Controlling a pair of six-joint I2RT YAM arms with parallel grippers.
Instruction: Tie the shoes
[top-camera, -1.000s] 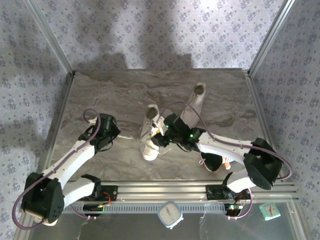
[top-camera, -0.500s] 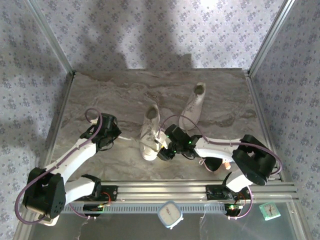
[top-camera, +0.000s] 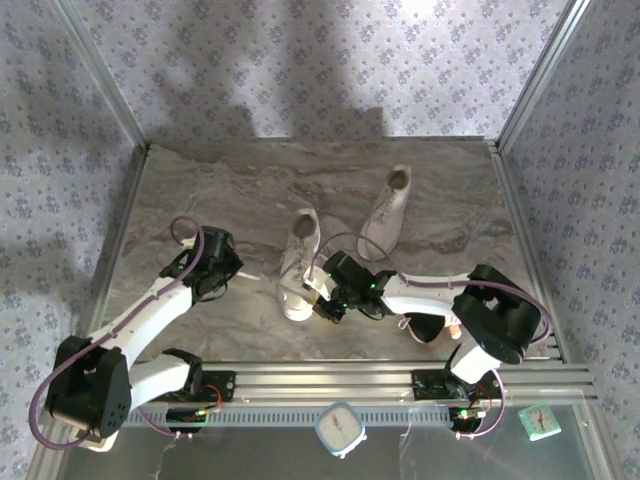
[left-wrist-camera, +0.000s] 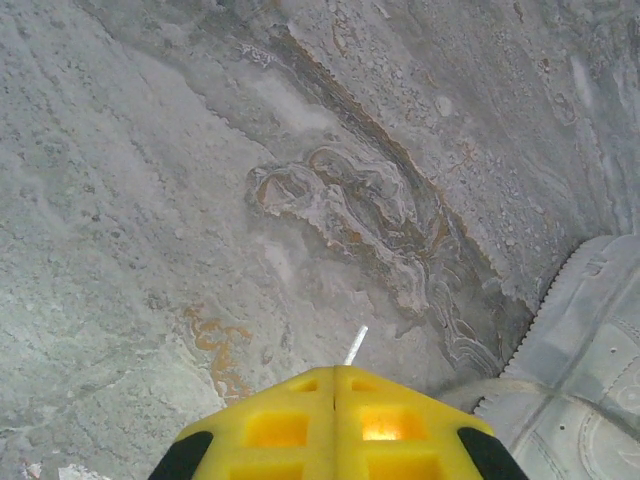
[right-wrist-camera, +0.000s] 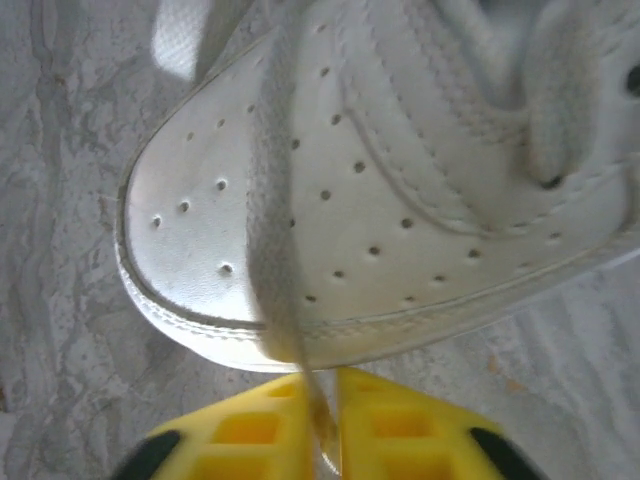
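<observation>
Right tool (right-wrist-camera: 325, 425) is closing on a lace (right-wrist-camera: 272, 250). Its yellow fingers are still closing, with the flat white strand between them. From the fingers the lace runs straight up over the perforated toe cap of the near shoe (right-wrist-camera: 400, 190) toward the eyelets. It looks fairly straight rather than slack.

Left tool (left-wrist-camera: 335, 415) is closed, with its fingers meeting. A short white lace end (left-wrist-camera: 356, 345) pokes out ahead of them, so it appears to hold the other strand. That tool hovers low over the desk (top-camera: 220, 190), with the shoe's ribbed sole edge at the lower right of its wrist view.

From above, the near shoe lies mid-desk with its long axis running near to far. The toe points toward the arm bases and the heel opening points away. The right tool sits just beside the toe on its right. The left tool is off to the shoe's left, somewhat apart. The far shoe (top-camera: 388, 212) lies further back and to the right, nearer the right arm.

The shoe therefore lies between the two tools, with one strand drawn out on each side. I judge the next step to be crossing the strands above the tongue. That would mean each tool travels inward and toward the heel, across the shoe's long axis. The right arm has the shorter path, though its strand could snag on the toe cap.
</observation>
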